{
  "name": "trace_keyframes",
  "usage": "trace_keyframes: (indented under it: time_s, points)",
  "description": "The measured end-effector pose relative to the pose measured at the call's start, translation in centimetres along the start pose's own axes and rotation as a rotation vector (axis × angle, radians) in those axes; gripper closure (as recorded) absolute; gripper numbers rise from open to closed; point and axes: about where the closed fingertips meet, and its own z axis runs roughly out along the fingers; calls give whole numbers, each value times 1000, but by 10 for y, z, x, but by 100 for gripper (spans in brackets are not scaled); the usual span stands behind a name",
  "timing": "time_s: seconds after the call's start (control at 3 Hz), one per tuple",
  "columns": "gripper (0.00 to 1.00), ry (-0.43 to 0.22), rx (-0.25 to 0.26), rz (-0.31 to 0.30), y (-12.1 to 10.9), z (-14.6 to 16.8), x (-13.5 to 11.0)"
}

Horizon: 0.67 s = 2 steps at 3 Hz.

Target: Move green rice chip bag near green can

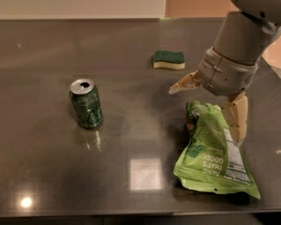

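On the right side of the dark table (47, 46), the green rice chip bag (210, 158) is laid flat, label side up. Its crumpled top end is seen between the fingers (236, 118) of the gripper (205, 116), which are spread wide; nothing is clasped. The green can (86, 103) is stood upright well apart to the left. A green-topped sponge (169, 60) is seen farther back.

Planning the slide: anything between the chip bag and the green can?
Nothing visible: bare table lies between the green rice chip bag and green can. The sponge sits farther back. The tool hangs open over the bag's top end.
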Motion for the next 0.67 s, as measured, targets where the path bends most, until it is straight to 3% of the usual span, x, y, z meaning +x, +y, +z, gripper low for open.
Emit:
trace_keyframes:
  time_s: [0.67]
  points:
    - [0,45,-98,-242,18,21,6]
